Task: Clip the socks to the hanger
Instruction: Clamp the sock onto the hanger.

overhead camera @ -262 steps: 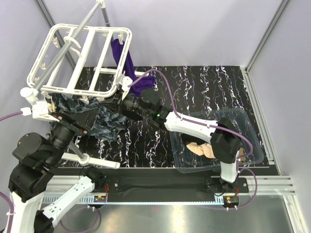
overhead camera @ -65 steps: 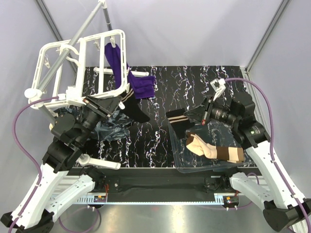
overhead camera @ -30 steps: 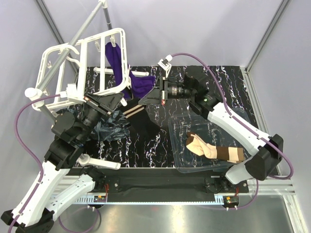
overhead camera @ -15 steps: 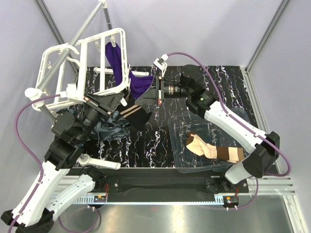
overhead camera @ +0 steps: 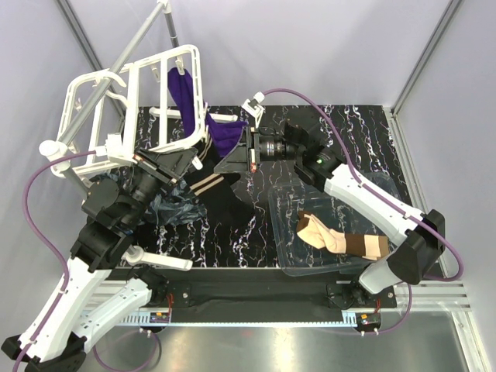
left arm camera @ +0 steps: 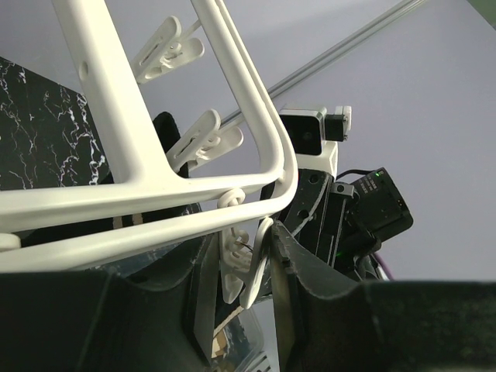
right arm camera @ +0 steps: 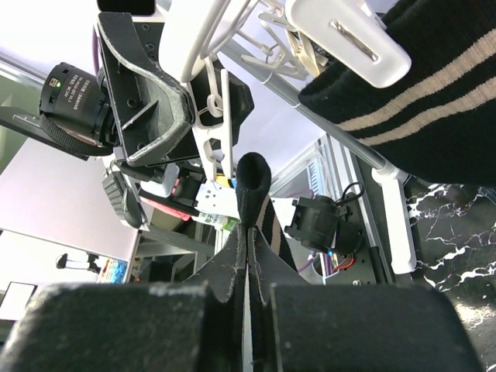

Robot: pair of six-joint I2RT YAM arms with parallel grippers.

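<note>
Right claw (right arm camera: 246, 236): closed, pinching the black sock (right arm camera: 253, 174) flat between both pads, with a short rounded fold standing proud of the fingertips.

Left claw (left arm camera: 242, 260): closed about 1 white clip (left arm camera: 248, 267) dangling from the near corner of the hanger (left arm camera: 118, 89), with 1 finger on each side of it. I cannot tell whether the clip's mouth is pressed open.

Position: the held fold sits just beside that clip and is not yet in it. A 2nd black sock with beige stripes (right arm camera: 403, 93) hangs close by and appears to be clipped at its top edge. In the overhead view I cannot separate the 2 black socks.

Other stock: 1 purple sock (overhead camera: 186, 97) hangs from the far side of the hanger. The beige socks (overhead camera: 333, 236) lie in the clear tray (overhead camera: 415, 240) on the counter (overhead camera: 333, 139), well apart on my right.

Handling, as I judge it: the sock is light, soft and entirely limp. Only the short fold beyond my pads can be aimed, so the hold belongs close to the edge going into the clip. The knit looks grippy rather than slippery. The clip is small, springy plastic. The hanger hangs free and is likely to swing if pushed, so my left claw has to steady it.
</note>
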